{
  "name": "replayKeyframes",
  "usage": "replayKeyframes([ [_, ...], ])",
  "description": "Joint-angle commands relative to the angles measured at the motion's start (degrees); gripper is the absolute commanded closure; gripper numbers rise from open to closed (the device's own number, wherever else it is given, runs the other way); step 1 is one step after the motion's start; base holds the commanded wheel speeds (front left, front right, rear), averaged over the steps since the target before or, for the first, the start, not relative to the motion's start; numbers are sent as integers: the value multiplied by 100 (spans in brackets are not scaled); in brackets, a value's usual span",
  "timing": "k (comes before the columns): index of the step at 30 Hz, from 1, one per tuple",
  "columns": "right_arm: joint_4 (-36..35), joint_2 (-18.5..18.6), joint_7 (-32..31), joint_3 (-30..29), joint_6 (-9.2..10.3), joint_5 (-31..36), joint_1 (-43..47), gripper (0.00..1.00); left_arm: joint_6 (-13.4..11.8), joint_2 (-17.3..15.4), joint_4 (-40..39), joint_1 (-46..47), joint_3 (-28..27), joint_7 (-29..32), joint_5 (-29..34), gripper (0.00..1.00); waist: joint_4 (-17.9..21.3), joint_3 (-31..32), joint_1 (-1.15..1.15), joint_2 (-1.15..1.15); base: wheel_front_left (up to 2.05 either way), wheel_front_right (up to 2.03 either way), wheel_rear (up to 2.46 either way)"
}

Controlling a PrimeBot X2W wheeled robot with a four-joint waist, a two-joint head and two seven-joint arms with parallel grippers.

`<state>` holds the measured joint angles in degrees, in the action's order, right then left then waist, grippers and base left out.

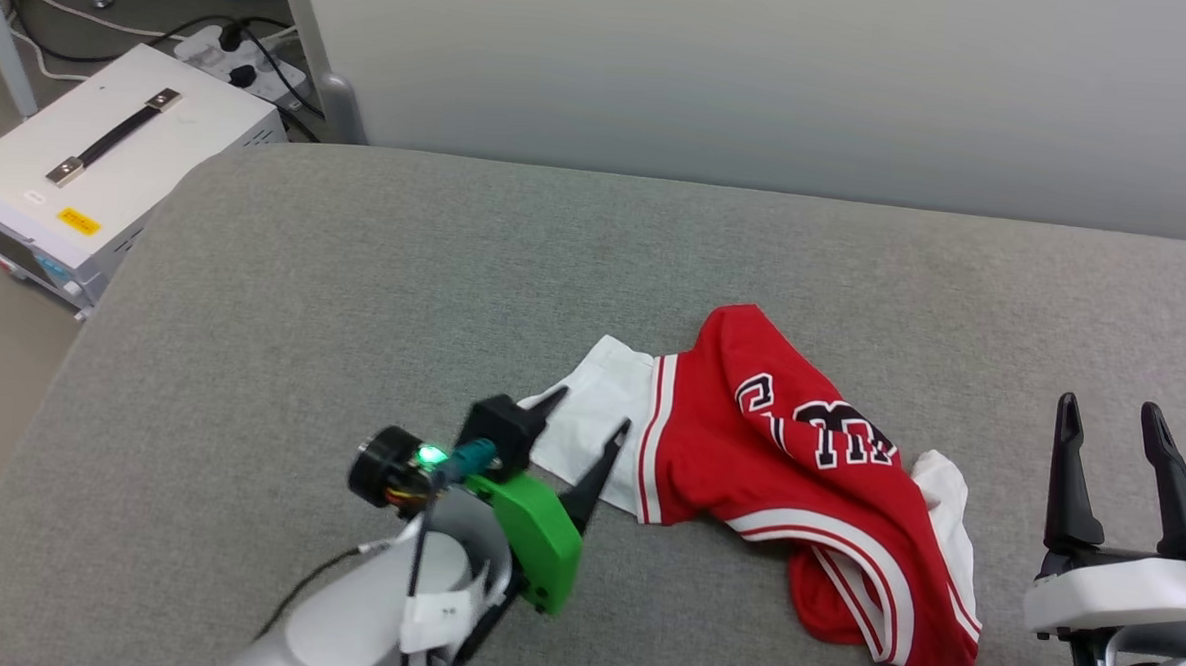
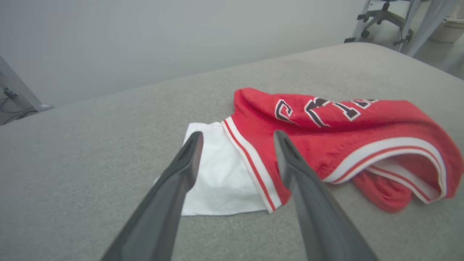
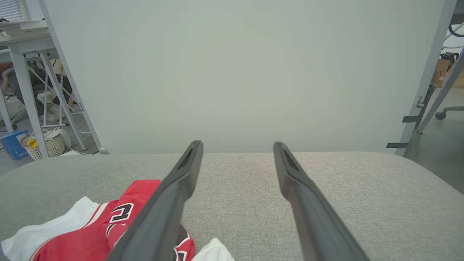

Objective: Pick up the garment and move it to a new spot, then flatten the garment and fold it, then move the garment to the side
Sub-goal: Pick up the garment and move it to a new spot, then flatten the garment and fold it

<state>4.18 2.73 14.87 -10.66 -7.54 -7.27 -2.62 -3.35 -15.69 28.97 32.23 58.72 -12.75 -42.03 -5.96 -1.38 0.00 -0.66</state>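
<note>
Left fingers point(image 1: 602, 464) and right fingers point(image 1: 1067, 474) spread, empty, flanking garment point(image 1: 738, 459); white case point(image 1: 197, 121) off left.

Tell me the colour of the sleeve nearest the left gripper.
White; the sleeve shows clearest in the left wrist view.

Left gripper point(image 1: 589, 415) spread wide, angled rightward, right gripper point(image 1: 1108, 411) spread wide, pointing straight forward

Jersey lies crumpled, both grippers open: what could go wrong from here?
1. The left gripper, jaws open at the white sleeve, may pinch just one layer, so the garment drags bunched.
2. The right gripper stands apart from the garment; a one-sided lift could twist it further.
</note>
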Motion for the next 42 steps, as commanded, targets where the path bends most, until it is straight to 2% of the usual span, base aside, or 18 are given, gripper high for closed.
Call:
replayKeyframes([
  [1,-18,15,13,-15,5,28,120,0,-228,-215,-207,-102,-211,-122,45,0,-256,218,0,66,0,0,0],
  [4,-24,15,13,-20,5,61,179,0,-636,-601,-799,-341,-804,-214,151,0,-287,210,0,66,0,0,0],
  [6,-27,15,13,-16,5,95,207,0,-804,-759,-1318,-598,-1302,-220,347,0,-286,193,0,66,0,0,0],
  [8,-35,15,13,-9,5,127,231,0,-826,-811,-1779,-992,-1772,-222,513,0,-269,178,0,66,0,0,0],
  [9,-43,15,13,5,5,157,256,0,-775,-799,-2102,-1423,-2172,-223,702,0,-237,172,0,66,0,0,0],
  [11,-32,15,13,36,5,182,289,0,-704,-665,-2329,-1884,-2591,-223,820,0,-191,184,0,66,0,0,0],
  [17,9,15,13,71,5,211,367,0,-228,-131,-2601,-2844,-3495,-224,1379,0,-124,207,0,66,0,0,0],
  [25,139,15,13,19,5,305,567,0,379,419,-2411,-3207,-4067,-224,2105,0,-167,254,0,66,0,0,0],
  [28,231,15,-72,83,5,616,599,0,555,550,-2368,-3216,-4237,-224,2286,0,-198,237,0,66,0,0,0],
  [30,271,15,-358,57,5,654,549,0,646,623,-2348,-3209,-4342,-224,2398,0,-225,205,0,66,0,0,0],
  [33,290,135,-1147,124,5,753,456,0,765,739,-2328,-3178,-4464,-224,2543,0,-295,114,0,66,0,0,0],
  [39,255,354,-3263,82,5,206,252,0,922,921,-2253,-3120,-4581,-225,2757,0,-457,-96,0,66,0,0,0],
  [42,82,650,-4084,199,5,26,186,0,978,995,-2217,-3082,-4597,-225,2826,0,-569,-214,0,66,0,0,0],
])
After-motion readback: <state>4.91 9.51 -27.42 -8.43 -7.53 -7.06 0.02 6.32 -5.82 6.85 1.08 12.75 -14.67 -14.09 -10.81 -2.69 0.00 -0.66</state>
